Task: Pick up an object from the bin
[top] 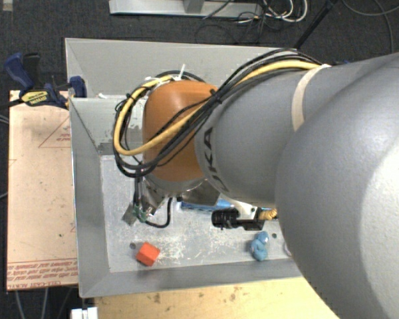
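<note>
**Down in the bin, nothing confirmed in the grip**

My end effector (137, 211) is low over the floor of the bin (88, 198), pointing pretty much straight down. I'd guess that's because a top-down approach is the easy way to get at small stuff lying flat. Honestly I can't tell whether it's apart or together from this angle, since my own orange wrist cover (176, 135) and cable loops (128, 121) crowd it. I can't see anything clamped in it either.

The closest thing is the orange block (146, 254), on the floor just nearer the front wall than my tip, close but not touching. That looks like the likeliest pick, though I'm not lined up on it yet.

To the right of the block and further back there's a flat blue piece (198, 207), and just right of it a thick black cylindrical fitting (234, 218). Well off to the block's right, by the front wall, sits a pale blue lump (259, 246). Everything's spread out with no heap, so singling one out should be fine.
</note>
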Controlling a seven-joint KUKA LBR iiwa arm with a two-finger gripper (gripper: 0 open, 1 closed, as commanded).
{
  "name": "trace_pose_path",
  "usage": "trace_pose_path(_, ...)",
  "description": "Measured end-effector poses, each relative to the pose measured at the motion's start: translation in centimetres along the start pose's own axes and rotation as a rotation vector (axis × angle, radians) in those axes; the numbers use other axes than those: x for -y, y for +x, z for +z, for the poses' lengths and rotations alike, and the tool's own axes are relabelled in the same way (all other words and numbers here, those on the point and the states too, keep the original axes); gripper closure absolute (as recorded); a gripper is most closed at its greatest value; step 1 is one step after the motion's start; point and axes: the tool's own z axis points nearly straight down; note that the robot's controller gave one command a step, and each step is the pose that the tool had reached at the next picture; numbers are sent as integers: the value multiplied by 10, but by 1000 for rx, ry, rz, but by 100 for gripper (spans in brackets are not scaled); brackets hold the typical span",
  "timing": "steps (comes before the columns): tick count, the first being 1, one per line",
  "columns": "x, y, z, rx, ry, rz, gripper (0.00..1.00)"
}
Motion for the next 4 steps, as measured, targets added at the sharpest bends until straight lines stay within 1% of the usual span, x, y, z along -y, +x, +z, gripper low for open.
trace_pose_path(1,25,-11,68,-8,12,-330,100)
trace_pose_path(2,32,-25,59,-6,6,-768,100)
trace_pose_path(3,32,-25,59,-7,6,-766,0)
trace_pose_path(4,50,-27,127,-2,3,-783,0)
